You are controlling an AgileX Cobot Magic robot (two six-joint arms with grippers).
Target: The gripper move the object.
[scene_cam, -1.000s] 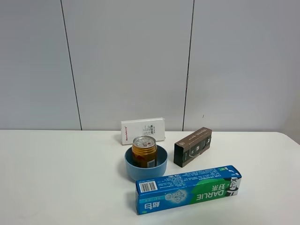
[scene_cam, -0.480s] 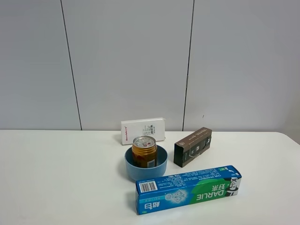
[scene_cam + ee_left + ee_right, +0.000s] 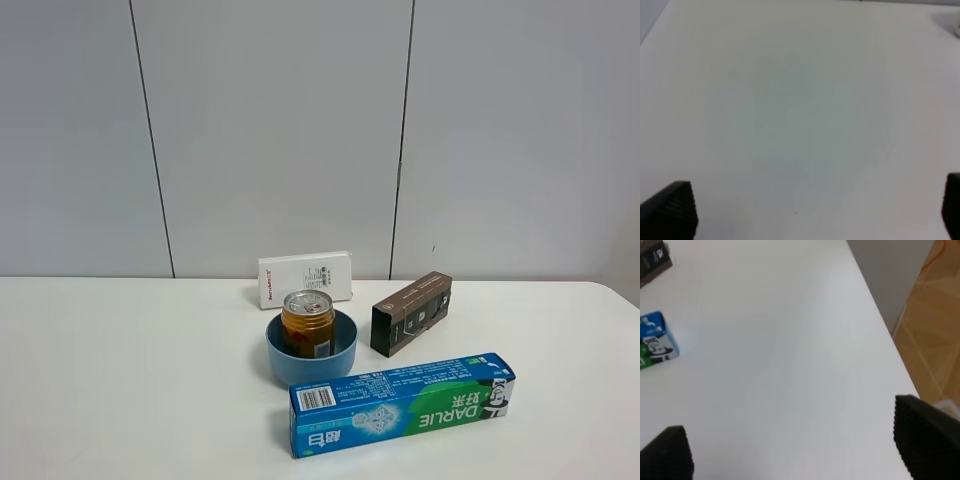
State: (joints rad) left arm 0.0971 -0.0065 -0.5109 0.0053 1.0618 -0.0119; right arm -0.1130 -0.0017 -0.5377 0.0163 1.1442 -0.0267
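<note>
The small gold-yellow drink can with a silver pull-tab top (image 3: 308, 322) stands upright inside the round blue bowl (image 3: 311, 350) near the middle of the white counter (image 3: 120, 380). Just behind the bowl a white rectangular box (image 3: 305, 278) stands on its long edge near the grey wall; a dark brown carton (image 3: 411, 312) lies to the right. In front lies a long blue-and-green toothpaste box (image 3: 402, 403). The left end effector (image 3: 815, 210) hangs over bare counter, its fingers spread wide apart. The right end effector (image 3: 795, 450), likewise spread, hangs near the counter's edge, beside the toothpaste box's end.
</note>
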